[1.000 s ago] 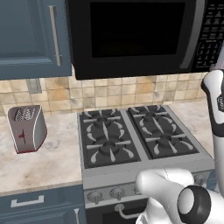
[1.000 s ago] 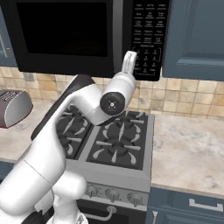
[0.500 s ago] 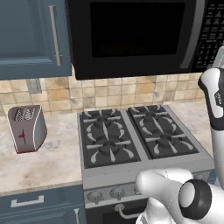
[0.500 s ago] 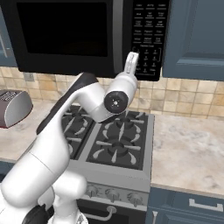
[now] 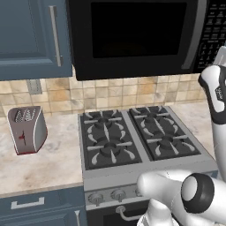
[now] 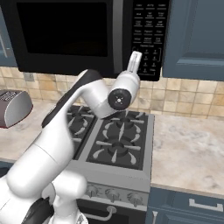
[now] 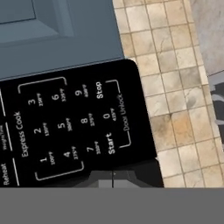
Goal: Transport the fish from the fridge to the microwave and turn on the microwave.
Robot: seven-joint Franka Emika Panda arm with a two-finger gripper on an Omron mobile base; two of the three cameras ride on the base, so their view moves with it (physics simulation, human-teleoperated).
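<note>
Gripper (image 6: 135, 59) clenched empty at the microwave (image 6: 87, 35) keypad (image 6: 149, 30); hand view reads its Start button (image 7: 109, 143); left base view adds a toaster (image 5: 27, 130) on the tabletop (image 5: 44, 163).

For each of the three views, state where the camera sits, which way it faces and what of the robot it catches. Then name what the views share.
Left base view: behind the arm's left, facing the microwave, stove and toaster; arm at lower right.
Right base view: behind its right, same wall; arm rising from lower left, shut gripper at the keypad.
Hand view: on the hand, rolled sideways, facing the keypad's Start button; fingertips at bottom.
Shared: all show the microwave's keypad; both base views show stove and toaster.
</note>
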